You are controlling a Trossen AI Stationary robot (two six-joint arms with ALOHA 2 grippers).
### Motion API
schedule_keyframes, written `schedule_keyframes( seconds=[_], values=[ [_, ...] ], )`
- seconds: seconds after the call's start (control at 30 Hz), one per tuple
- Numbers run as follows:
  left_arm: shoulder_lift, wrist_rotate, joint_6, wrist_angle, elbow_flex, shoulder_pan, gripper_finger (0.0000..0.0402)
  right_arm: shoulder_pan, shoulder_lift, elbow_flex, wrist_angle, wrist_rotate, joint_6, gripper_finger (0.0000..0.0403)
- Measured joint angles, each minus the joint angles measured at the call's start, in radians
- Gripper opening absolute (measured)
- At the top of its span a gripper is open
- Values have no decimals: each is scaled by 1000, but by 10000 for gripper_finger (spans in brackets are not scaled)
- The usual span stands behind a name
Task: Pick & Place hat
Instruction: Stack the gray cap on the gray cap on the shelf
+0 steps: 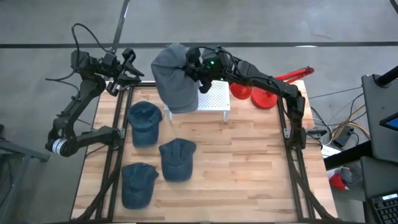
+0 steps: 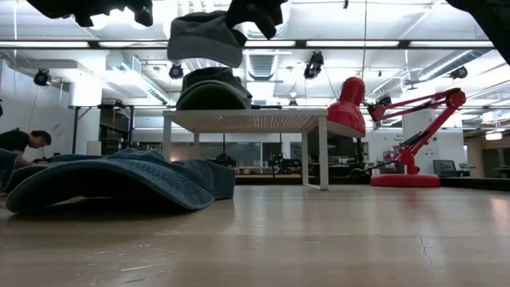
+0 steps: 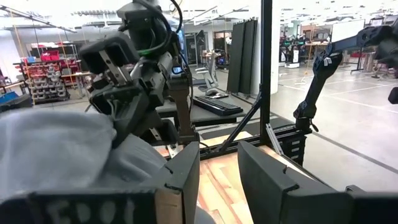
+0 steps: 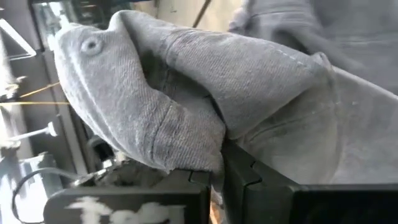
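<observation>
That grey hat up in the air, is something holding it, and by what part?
Yes. The right end effector is shut on the grey hat, pinching a fold of its fabric; the left end effector holds nothing.

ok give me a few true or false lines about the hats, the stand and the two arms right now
1. The right end effector grips a grey hat above the white stand. True.
2. Five blue hats lie on the table. False: three blue hats do, one of them at.
3. The left end effector holds a hat. False: it is open and empty, near the table's far left corner.
4. A red lamp sits beyond the stand, on the right arm's side. True.
</observation>
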State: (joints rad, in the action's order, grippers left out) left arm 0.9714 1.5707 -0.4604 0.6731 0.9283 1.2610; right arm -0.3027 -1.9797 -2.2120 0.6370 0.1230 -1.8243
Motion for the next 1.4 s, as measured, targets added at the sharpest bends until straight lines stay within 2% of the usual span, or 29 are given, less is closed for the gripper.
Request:
schedule_keyframes(
  seconds=[0.4,0.97,1.4],
  values=[
    [-7,0,-9,0,0,0,115,-16,-19,3,72,-40,-17,12],
    [-27,0,-10,0,0,0,115,-32,-19,10,67,-35,60,13],
    [-28,0,-10,0,0,0,115,-32,-37,10,34,-49,46,13]
  ],
)
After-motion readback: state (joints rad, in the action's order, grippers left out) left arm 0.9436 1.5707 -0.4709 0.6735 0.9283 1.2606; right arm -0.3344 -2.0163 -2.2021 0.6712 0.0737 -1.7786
